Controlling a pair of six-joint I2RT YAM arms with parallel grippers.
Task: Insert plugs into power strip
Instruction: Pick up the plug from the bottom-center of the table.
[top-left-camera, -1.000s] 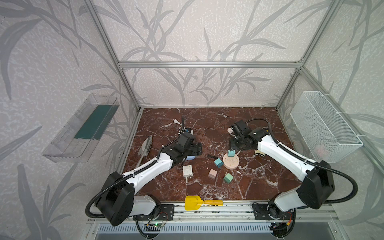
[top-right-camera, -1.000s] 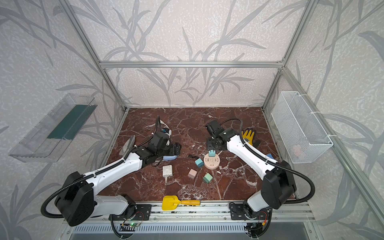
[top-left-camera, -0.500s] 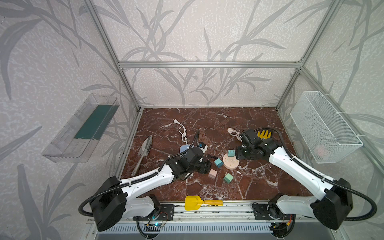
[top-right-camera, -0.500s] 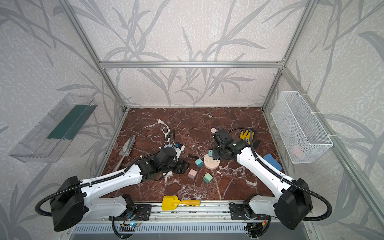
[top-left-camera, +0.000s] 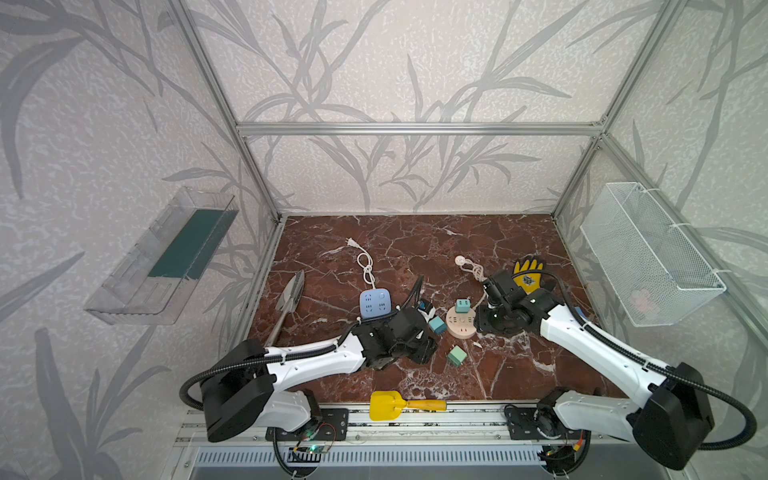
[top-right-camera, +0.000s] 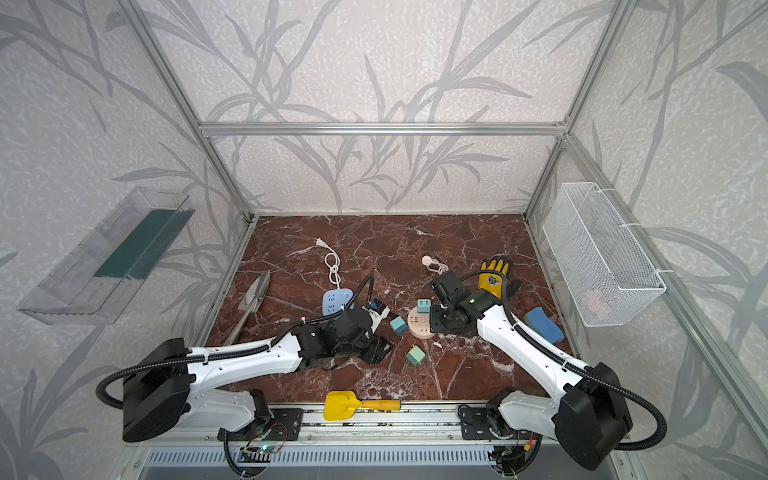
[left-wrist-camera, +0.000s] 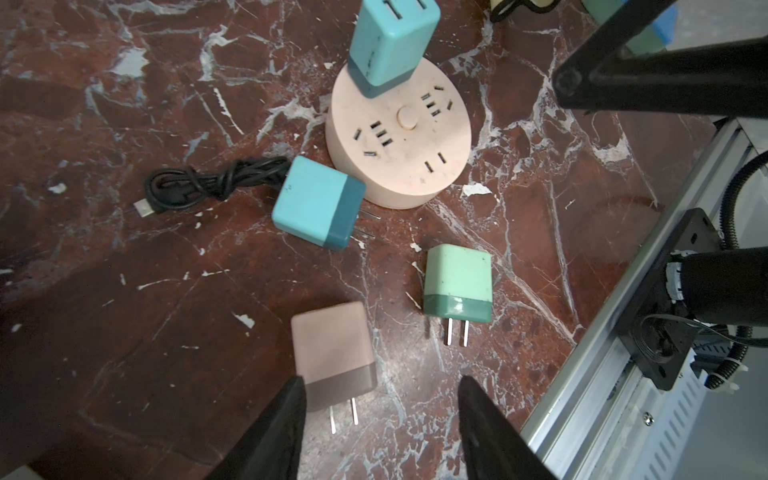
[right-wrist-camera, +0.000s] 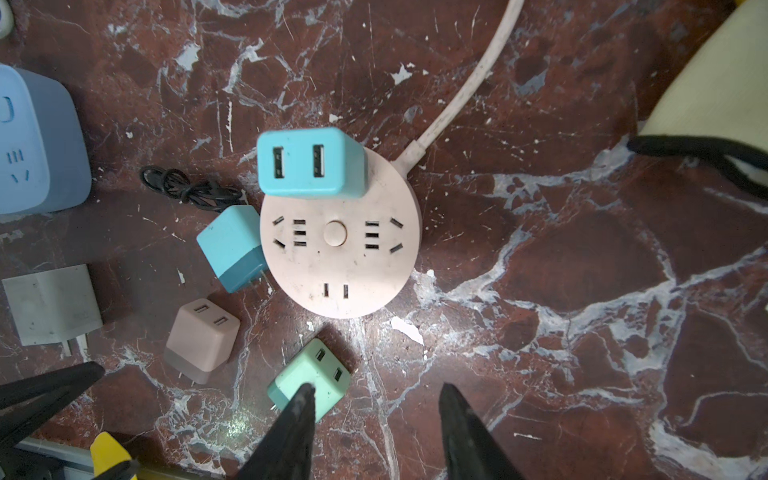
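Sprawling red marble floor (top-left-camera: 415, 245) between leaf-patterned walls (top-left-camera: 415, 62) — both arms' jaws spread apart.

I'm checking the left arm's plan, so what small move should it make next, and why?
Probably shift the left gripper sideways to centre it over the pink adapter before closing. Its jaws stand open, and the adapter lies flat on the marble off-centre, close by one finger.
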